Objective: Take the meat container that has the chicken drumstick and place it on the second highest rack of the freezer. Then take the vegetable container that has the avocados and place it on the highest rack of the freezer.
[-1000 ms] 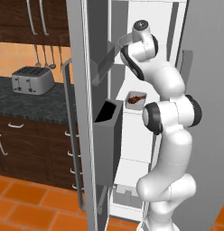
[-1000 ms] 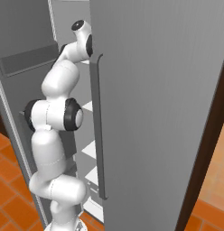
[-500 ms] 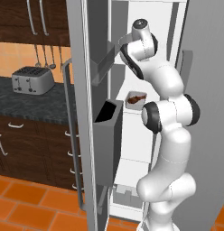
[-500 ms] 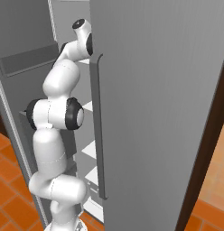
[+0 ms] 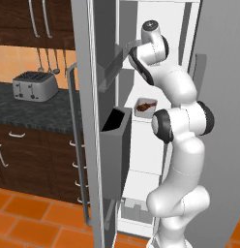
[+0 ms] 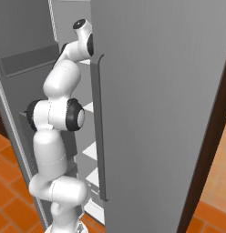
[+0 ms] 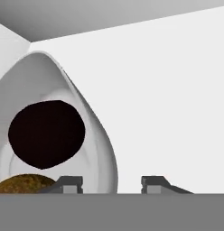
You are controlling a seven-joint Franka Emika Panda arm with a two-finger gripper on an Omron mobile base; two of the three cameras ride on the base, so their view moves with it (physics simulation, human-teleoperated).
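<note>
Freezer (image 5: 141,160) stands open before us, our arm reaching into its top. On a middle shelf sits the meat container (image 5: 143,107) with the chicken drumstick (image 5: 145,105). In the hand view, the vegetable container (image 7: 93,131) rests on a white shelf (image 7: 168,103), holding the black avocado (image 7: 46,134) and brown piece (image 7: 24,184). Our gripper (image 7: 111,185) stands released, its fingertips apart astride the bowl's rim.

Silver four-slot toaster (image 5: 35,86) on a dark speckled countertop (image 5: 30,110), left of the appliance. Dark wood upper cabinets (image 5: 32,22) with bar handles above; utensils (image 5: 47,60) hang against an orange backsplash (image 5: 15,60). Dark lower drawers (image 5: 25,160) with curved pulls. Orange tiled floor (image 5: 30,223) below.
</note>
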